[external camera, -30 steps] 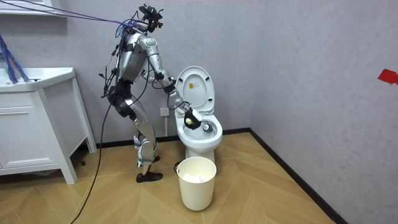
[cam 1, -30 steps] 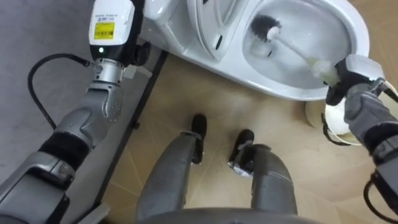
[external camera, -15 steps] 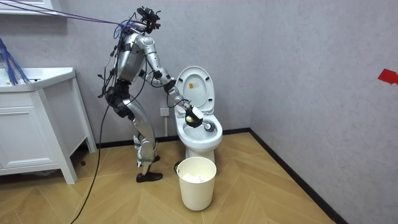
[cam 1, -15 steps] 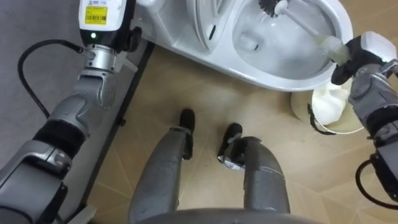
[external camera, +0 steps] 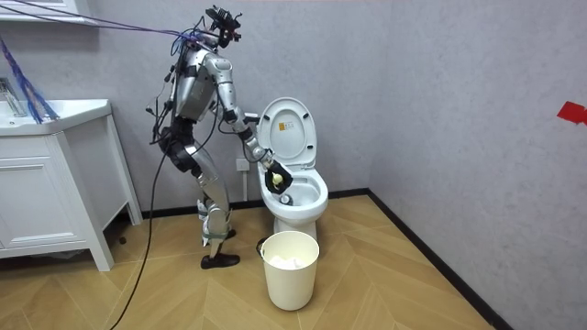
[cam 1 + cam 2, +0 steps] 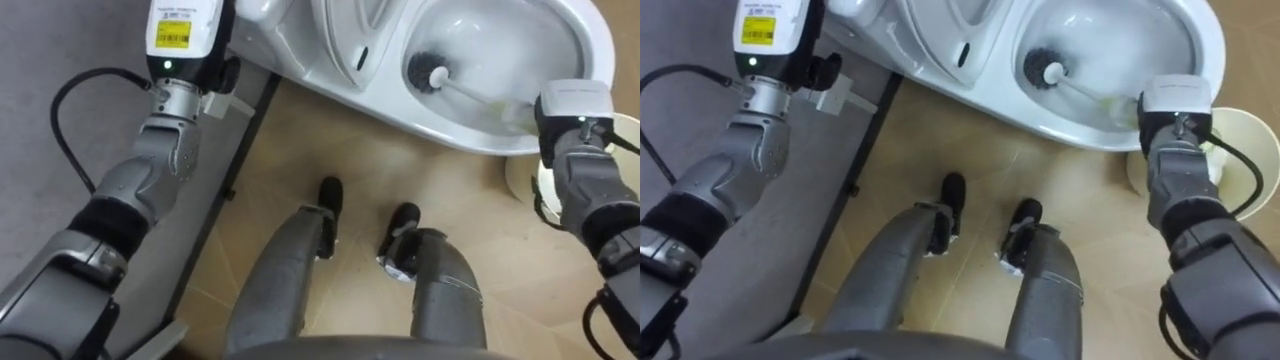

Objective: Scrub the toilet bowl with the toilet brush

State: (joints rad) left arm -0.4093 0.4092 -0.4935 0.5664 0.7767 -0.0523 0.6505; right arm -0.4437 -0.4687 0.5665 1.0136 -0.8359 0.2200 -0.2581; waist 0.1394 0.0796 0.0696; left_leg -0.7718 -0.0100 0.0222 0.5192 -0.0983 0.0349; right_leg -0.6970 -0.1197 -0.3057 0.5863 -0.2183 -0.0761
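1. I stand on the wooden floor at the side of the toilet (image 6: 478, 142), turned towards the bowl. Its lid (image 5: 287, 131) is raised upright against the wall behind.
2. A pale waste bin (image 5: 292, 266) stands on the floor just in front of the toilet. From above, its rim shows below the bowl's edge, right beside my right wrist.
3. A white cabinet (image 5: 46, 183) with a basin on top stands against the wall at the room view's left, well apart from the toilet.
4. The toilet brush (image 6: 468, 92) is inside the bowl. Its dark bristle head lies low against the inner wall on the hinge side, and its pale handle slants up across the bowl to the front rim.
5. My right hand (image 6: 572, 140) hangs over that front rim, back upward, closed round the end of the handle. The handle runs straight in under my knuckles, and the fingers are tucked beneath and mostly hidden.
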